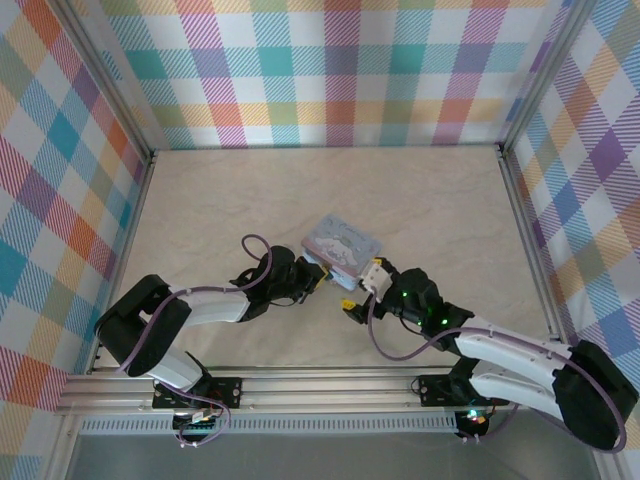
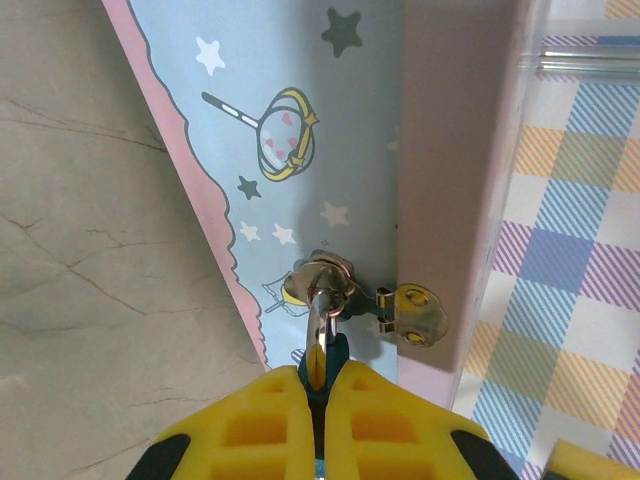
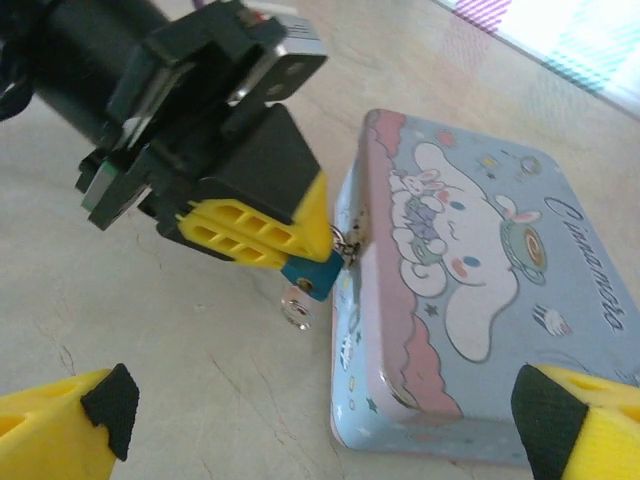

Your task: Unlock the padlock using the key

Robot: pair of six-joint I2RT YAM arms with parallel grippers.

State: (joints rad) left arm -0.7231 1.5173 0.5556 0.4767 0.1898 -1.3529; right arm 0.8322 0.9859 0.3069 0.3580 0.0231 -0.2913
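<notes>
The tiny dark blue padlock hangs by its silvery shackle from the clasp on the side of the pale blue cartoon tin. My left gripper is shut on the padlock's body, its yellow fingers just short of the tin's edge. The small silvery key sits just under the padlock's keyhole face; whether it is inserted or lying on the table I cannot tell. My right gripper is open, one fingertip on each side, a short way in front of the key and the tin's corner.
The tin rests mid-table on the beige marbled surface, with both grippers crowded at its near edge. A brass hinge plate sits beside the clasp. Plaid walls enclose the table on three sides.
</notes>
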